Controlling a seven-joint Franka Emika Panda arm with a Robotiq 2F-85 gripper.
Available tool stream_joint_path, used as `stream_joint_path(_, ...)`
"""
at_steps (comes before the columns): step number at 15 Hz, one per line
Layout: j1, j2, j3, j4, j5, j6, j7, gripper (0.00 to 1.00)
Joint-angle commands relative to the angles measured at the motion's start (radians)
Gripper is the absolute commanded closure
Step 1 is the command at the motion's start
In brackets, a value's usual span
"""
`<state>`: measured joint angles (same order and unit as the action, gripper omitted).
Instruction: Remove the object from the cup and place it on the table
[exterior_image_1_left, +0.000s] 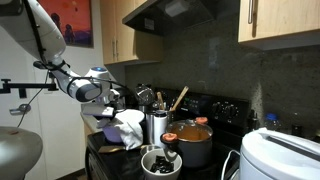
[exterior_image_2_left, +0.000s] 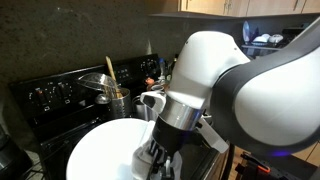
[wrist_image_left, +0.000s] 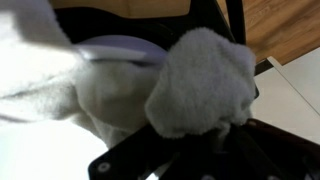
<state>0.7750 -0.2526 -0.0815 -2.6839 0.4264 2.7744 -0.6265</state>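
Note:
A white fuzzy cloth (wrist_image_left: 200, 75) fills the wrist view, bunched up right at my gripper (wrist_image_left: 200, 140). Behind it I see a thin purple rim that looks like the cup. In an exterior view my gripper (exterior_image_1_left: 113, 105) points down at the front left of the stove, with the white cloth (exterior_image_1_left: 128, 125) directly under it and a purple edge (exterior_image_1_left: 104, 126) beside it. The jaws seem shut on the cloth, but the cloth hides the fingertips. In an exterior view the cup's wide white top shows beside the gripper (exterior_image_2_left: 158, 160).
On the black stove stand a dark pot (exterior_image_1_left: 190, 138) with orange contents, a metal utensil holder (exterior_image_1_left: 157, 122) with wooden spoons, and a bowl (exterior_image_1_left: 160, 162) of dark pieces. A white cooker (exterior_image_1_left: 282, 150) stands at the right. A white bottle (exterior_image_2_left: 150, 103) stands near the arm.

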Motion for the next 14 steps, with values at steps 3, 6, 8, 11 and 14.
stream_joint_path(3, -0.071, 0.096, 0.080, 0.023, -0.005, 0.073, 0.016, 0.97)
stream_joint_path(6, -0.157, 0.134, 0.130, 0.039, -0.083, 0.150, 0.100, 0.97)
stream_joint_path(8, -0.237, 0.158, 0.164, 0.056, -0.178, 0.209, 0.196, 0.97)
stream_joint_path(11, -0.350, 0.189, 0.215, 0.094, -0.302, 0.267, 0.314, 0.97)
stream_joint_path(14, -0.404, 0.213, 0.226, 0.146, -0.446, 0.286, 0.437, 0.97)
